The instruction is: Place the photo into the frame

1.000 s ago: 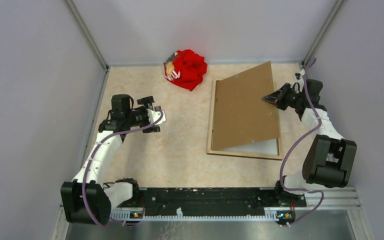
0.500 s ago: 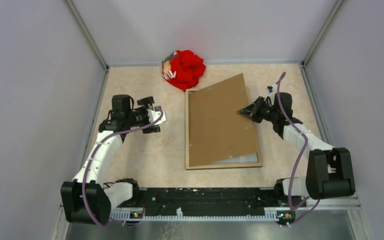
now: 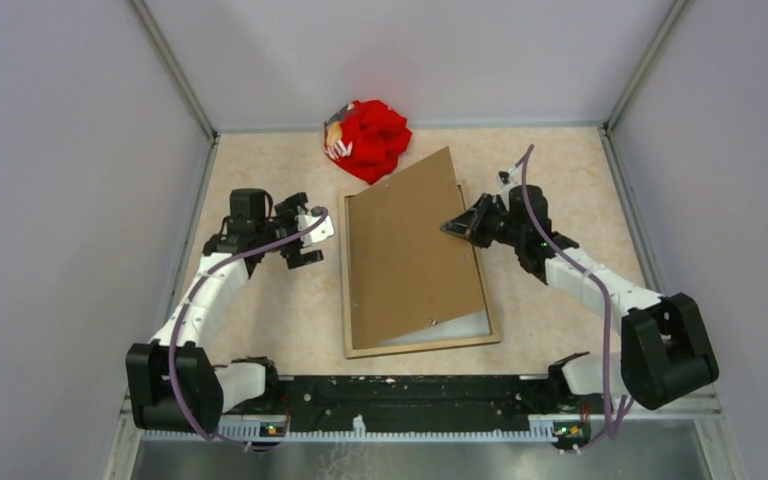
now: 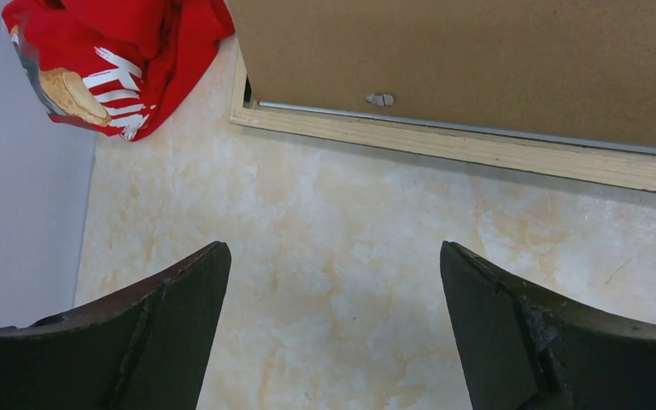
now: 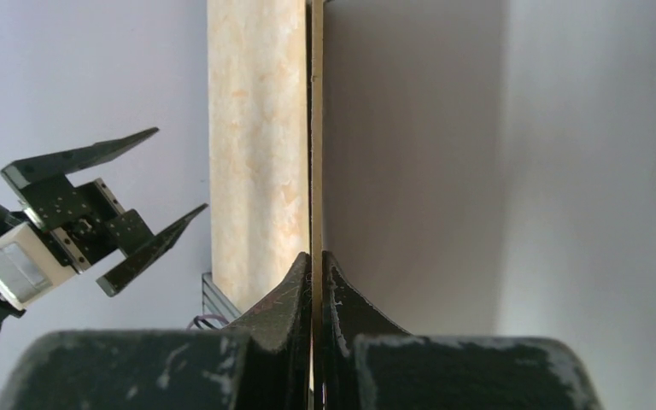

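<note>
The large rectangular photo (image 3: 405, 250), with its brown board back turned up, leans tilted over the large thin rectangular frame (image 3: 422, 346). The frame lies flat on the beige marbled tabletop (image 3: 270, 310) with its light wood-coloured back up. The photo's left long edge sits low along the frame's left rail and its right long edge is raised. Whether the low edge is seated inside the frame cannot be told. The board is skewed against the frame, so a pale wedge of the frame's inside shows at the near right corner, and the board's far right corner juts up toward the back of the tabletop. The right gripper (image 3: 457, 226) is closed on the photo's raised right edge, along its far half. Its wrist view shows the two dark fingers (image 5: 295, 295) pinched flat on the thin board, which is seen edge-on. The left gripper (image 3: 316, 240) is spread wide and holds nothing, hanging just to the left of the frame's far left corner. Its wrist view shows bare tabletop between the fingers, with the frame's wooden rail and the brown board beyond them. A crumpled red cloth bundle (image 3: 372, 136) with white markings lies at the back of the tabletop, near the frame's far left corner
</note>
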Robot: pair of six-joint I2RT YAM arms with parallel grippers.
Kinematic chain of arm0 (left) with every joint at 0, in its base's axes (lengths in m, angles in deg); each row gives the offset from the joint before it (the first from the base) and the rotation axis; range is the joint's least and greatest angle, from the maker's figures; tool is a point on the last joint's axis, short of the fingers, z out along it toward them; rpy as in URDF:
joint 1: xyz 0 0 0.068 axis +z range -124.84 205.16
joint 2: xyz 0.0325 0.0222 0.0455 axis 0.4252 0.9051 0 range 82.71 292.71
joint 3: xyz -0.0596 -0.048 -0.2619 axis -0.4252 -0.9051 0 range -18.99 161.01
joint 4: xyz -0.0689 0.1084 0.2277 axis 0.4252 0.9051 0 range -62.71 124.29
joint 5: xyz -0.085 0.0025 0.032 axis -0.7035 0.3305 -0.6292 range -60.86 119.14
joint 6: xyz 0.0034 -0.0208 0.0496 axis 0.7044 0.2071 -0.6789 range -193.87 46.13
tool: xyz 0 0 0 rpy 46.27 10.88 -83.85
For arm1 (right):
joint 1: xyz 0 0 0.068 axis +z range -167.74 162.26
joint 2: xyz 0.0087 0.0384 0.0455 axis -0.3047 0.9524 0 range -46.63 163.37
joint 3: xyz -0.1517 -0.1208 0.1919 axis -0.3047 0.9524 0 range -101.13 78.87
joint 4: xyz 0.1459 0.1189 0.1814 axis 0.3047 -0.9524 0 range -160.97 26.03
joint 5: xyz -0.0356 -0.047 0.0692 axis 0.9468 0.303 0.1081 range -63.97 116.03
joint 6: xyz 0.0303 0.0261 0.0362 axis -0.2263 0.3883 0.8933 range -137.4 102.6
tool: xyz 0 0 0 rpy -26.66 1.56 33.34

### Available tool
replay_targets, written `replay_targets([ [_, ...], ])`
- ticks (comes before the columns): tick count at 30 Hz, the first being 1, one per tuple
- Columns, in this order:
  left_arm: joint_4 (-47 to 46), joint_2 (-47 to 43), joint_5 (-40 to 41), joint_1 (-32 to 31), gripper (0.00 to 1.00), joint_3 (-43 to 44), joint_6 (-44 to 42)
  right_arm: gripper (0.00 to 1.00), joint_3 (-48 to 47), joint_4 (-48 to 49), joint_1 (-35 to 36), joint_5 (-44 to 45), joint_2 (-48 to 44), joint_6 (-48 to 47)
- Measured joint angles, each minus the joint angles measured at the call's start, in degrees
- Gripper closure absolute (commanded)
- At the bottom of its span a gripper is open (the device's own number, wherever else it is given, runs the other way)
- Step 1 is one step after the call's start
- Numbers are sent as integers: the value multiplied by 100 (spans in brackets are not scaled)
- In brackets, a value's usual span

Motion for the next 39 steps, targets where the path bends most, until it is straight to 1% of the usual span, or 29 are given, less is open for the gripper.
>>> replay_targets([
  [5,-22,7,46,0,1,0,192,100,-579,-612,-33,59,-50,-396],
  [11,-31,39,15,0,1,0,461,100,-656,-1001,-313,-116,-304,-662],
  [14,-11,42,-50,0,1,13,649,100,-654,-986,-442,-286,-481,-627],
  [17,57,114,-107,0,1,149,857,100,-586,-586,-546,-557,-682,-372],
  [21,157,120,-208,0,1,289,1012,100,-205,387,-660,-970,-916,234],
  [27,304,-24,-299,-7,1,269,1139,100,317,1600,-761,-1493,-870,1102],
  [32,343,-177,-387,-96,1,192,1285,100,702,2599,-761,-1679,-671,1799],
  [35,413,-208,-442,-225,1,162,1362,100,800,2804,-763,-1639,-651,1963],
  [39,555,-332,-459,-409,1,114,1436,100,800,2848,-763,-1458,-654,1998],
])
